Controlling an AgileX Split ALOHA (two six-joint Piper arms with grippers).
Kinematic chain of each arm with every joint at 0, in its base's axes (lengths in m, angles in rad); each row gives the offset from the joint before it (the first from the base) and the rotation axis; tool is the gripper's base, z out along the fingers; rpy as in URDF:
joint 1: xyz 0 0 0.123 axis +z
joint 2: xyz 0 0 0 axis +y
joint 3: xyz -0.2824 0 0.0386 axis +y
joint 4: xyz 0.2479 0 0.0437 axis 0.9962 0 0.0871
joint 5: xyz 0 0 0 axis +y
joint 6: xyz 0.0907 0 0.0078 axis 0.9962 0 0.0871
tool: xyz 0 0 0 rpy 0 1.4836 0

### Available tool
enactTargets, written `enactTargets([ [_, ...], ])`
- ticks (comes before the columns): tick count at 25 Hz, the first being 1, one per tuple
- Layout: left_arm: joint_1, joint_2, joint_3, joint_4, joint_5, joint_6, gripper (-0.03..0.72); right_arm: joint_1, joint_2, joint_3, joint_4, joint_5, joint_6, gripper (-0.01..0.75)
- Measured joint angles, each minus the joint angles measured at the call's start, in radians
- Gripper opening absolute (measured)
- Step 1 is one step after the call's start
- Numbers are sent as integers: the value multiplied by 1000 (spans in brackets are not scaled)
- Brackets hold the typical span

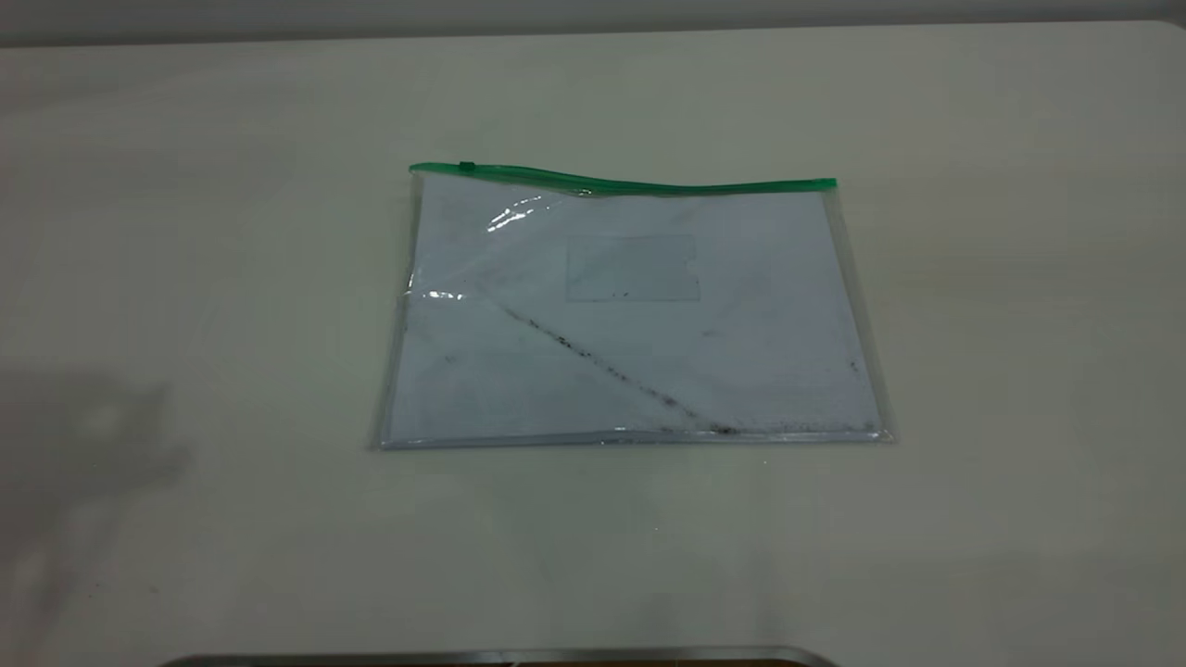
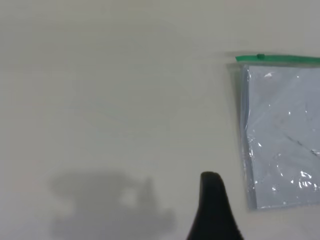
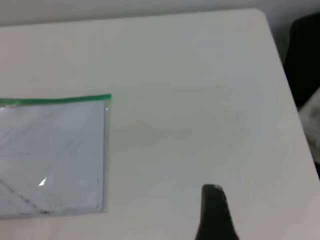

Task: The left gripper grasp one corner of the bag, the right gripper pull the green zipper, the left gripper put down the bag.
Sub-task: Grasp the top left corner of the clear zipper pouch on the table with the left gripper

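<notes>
The clear rectangular plastic bag (image 1: 630, 315) lies flat on the pale off-white table (image 1: 185, 185), about midway between the left and right edges and near the centre of the surface. White sheets show through the plastic, with a dark diagonal smudge line (image 1: 602, 366) running toward the near long edge and a faint rectangular card window (image 1: 633, 268) in the upper middle. The thin bright green zipper (image 1: 621, 182) spans the long edge facing the far edge of the table; it bows slightly along its length. The small green slider tab (image 1: 466, 167) sits close to the far-left corner of the bag. Neither arm appears in the exterior view; only a soft shadow (image 1: 83, 445) falls on the table toward the near-left corner. In the left wrist view, one pointed black jaw of the left gripper (image 2: 214, 210) hovers over bare table beside the bag's left short edge, apart from it; only that one jaw shows, so cannot tell whether the fingers are apart or together. In the right wrist view, one black jaw of the right gripper (image 3: 215, 212) hangs over bare table to the right of the bag, well apart from it, toward the right edge of the table; its finger spacing likewise cannot be told.
</notes>
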Motion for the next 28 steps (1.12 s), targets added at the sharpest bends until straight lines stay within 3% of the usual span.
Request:
enactTargets([
  [4, 0, 187, -51, -174, -42, 183, 588, 0, 204, -5, 14, -173, 0, 557],
  [11, 0, 491, -153, -469, -58, 494, 588, 0, 501, -8, 59, -348, -37, 557],
  [20, 0, 801, -353, -679, -30, 803, 588, 0, 705, -31, 118, -377, -117, 557],
  [28, -9, 1030, -505, -779, 54, 947, 588, 0, 787, -70, 382, -358, -425, 557],
])
